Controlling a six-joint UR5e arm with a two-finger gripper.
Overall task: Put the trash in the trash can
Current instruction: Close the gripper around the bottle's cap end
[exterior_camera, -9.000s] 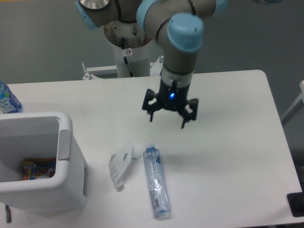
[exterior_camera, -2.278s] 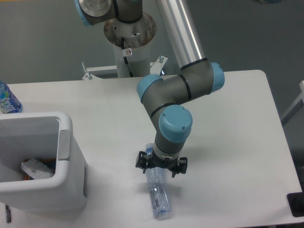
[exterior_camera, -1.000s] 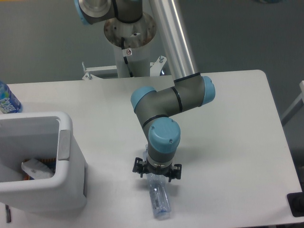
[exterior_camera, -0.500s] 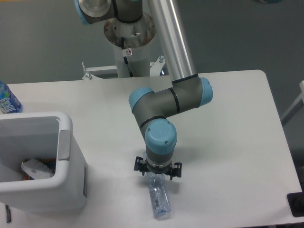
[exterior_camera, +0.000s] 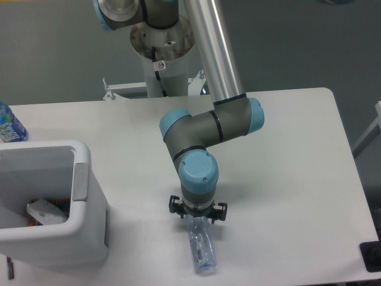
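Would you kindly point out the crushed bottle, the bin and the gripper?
crushed bottle [exterior_camera: 202,253], fixed camera, on its clear body
bin [exterior_camera: 83,179], fixed camera, on its right rim
gripper [exterior_camera: 197,217], fixed camera, between its fingertips

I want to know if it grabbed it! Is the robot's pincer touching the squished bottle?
Cannot tell. In the camera view the pincer sits right over the top end of the crushed bottle, but the wrist hides the fingertips.
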